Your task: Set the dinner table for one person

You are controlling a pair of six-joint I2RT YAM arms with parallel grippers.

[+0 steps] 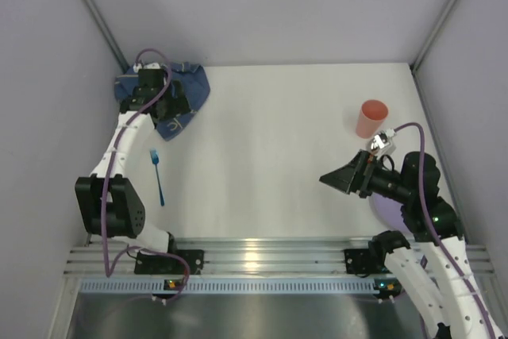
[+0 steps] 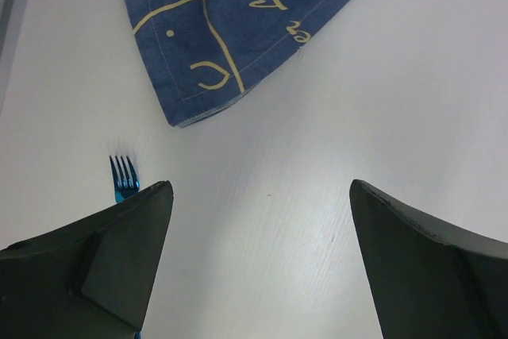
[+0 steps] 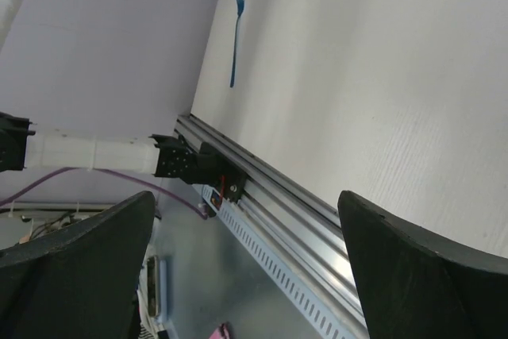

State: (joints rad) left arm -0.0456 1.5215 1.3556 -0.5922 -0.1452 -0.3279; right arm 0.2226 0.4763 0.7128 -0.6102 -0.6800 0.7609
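Note:
The white dinner table [image 1: 262, 140] bears a crumpled dark blue placemat [image 1: 190, 89] at the back left, a blue fork [image 1: 158, 176] near the left edge and a coral cup [image 1: 371, 118] upright at the right. My left gripper [image 1: 176, 109] hovers over the placemat's near part, open and empty. In the left wrist view [image 2: 262, 196] the placemat's corner [image 2: 230, 29] lies ahead and the fork's tines [image 2: 123, 178] show beside the left finger. My right gripper [image 1: 327, 180] is open and empty above the table's right side, below the cup, pointing left.
A pale purple plate [image 1: 387, 210] is mostly hidden under my right arm. The ribbed aluminium rail [image 1: 254, 256] runs along the near edge and shows in the right wrist view [image 3: 286, 196], with the fork [image 3: 236, 37] far off. Grey walls enclose the table.

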